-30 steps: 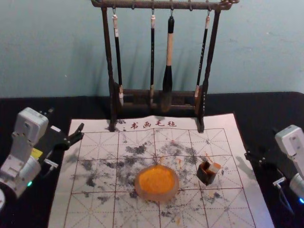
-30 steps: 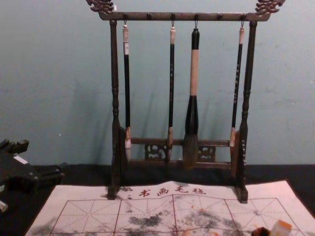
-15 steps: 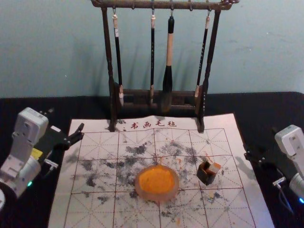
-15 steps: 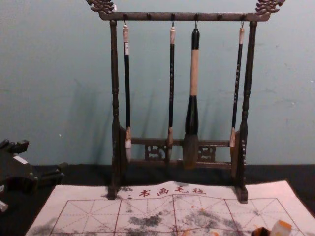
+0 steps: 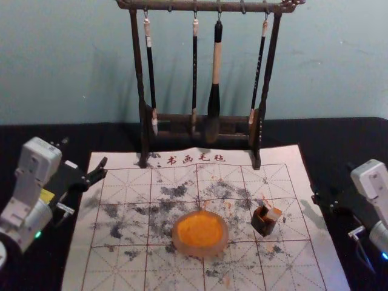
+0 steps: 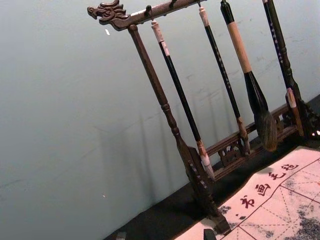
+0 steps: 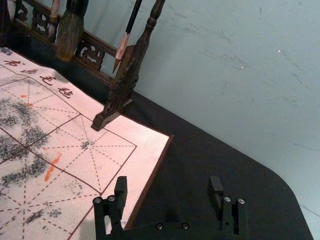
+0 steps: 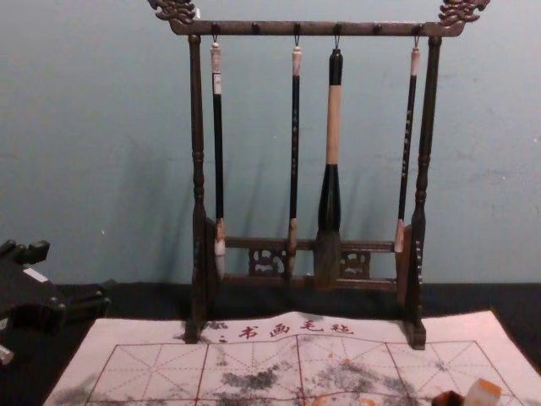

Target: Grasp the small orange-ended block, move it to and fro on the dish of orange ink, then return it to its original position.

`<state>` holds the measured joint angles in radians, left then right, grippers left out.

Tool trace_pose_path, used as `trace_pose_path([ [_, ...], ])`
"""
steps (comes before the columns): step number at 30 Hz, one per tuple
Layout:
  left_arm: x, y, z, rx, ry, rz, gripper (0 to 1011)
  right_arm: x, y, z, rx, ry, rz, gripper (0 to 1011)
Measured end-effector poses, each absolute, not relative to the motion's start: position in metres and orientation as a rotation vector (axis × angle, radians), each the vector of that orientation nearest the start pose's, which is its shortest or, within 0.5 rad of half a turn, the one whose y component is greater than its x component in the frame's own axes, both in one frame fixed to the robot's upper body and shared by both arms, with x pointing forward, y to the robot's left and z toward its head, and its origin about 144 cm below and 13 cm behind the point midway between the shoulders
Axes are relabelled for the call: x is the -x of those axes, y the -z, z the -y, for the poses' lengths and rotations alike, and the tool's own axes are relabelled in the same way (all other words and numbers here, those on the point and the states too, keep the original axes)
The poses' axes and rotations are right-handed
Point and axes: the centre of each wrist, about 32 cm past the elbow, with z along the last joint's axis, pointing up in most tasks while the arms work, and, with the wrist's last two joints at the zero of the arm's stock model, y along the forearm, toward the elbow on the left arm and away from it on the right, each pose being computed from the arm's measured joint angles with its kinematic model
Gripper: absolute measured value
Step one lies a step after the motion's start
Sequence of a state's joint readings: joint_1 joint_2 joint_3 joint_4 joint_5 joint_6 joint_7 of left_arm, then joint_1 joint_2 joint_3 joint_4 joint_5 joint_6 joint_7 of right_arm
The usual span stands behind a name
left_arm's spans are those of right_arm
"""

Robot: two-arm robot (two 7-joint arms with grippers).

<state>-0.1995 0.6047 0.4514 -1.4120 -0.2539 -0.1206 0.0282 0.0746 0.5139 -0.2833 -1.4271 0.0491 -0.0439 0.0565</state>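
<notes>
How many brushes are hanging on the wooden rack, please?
4: a thin brush at the rack's left, another thin brush near its middle, the thick brush just right of that, and the last thin brush at its right.

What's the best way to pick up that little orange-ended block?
Probably by the upper end of the block, pinched across two opposite sides, coming from above on the robot's right. That end sticks out of the small dark box and leans to the right, so the right gripper seems best placed, tilted to match the lean.
</notes>
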Motion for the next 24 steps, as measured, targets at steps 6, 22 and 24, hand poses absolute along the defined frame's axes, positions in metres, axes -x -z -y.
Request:
trace_pose_path([
  [6, -0.4886, -1.1398, -0.3097, -0.304, -1.248, 0.285, 1001, -0.4666, -1.1211, 0.3177, 0.451, 1.255, 0.276, 1003],
  [22, -0.4886, -1.1398, -0.3097, -0.304, -1.248, 0.285, 1001, -0.4666, -1.1211, 0.3177, 0.451, 1.255, 0.276, 1003],
  [24, -0.4886, -1.1398, -0.3097, -0.304, -1.248, 0.285, 1001, -0.4666, -1.1211, 0.3177, 0.451, 1.255, 0.276, 1003],
])
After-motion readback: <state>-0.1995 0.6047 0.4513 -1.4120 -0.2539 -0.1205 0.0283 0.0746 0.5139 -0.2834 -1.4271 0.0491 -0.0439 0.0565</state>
